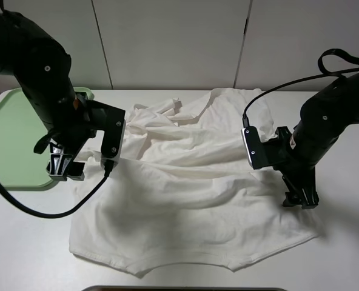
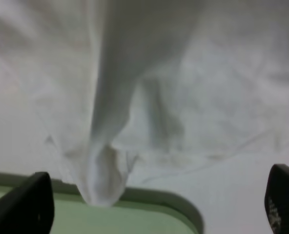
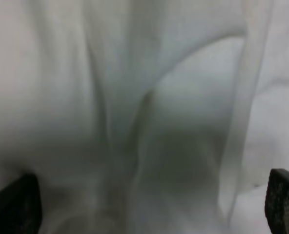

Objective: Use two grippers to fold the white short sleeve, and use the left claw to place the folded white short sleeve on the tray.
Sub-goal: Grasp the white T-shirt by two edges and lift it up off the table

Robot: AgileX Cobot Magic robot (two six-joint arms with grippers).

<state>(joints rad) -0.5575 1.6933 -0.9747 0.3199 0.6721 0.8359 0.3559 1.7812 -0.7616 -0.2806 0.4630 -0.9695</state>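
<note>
The white short sleeve [image 1: 185, 200] lies spread and wrinkled on the white table, its upper part bunched in folds near the back. My left gripper [image 1: 64, 165] hangs at the shirt's left edge, over the right rim of the pale green tray [image 1: 10, 133]. In the left wrist view its fingers [image 2: 22, 207] stand wide apart; a fold of cloth [image 2: 105, 180] lies between them against the tray rim [image 2: 149, 200]. My right gripper [image 1: 301, 197] is at the shirt's right edge. Its fingers [image 3: 283, 202] are also wide apart, over the cloth [image 3: 134, 122].
The tray sits at the table's left edge. A wall of white panels [image 1: 173, 42] stands behind the table. A dark object [image 1: 185, 289] shows at the table's front edge. A cable [image 1: 40, 209] loops from the left arm over the table.
</note>
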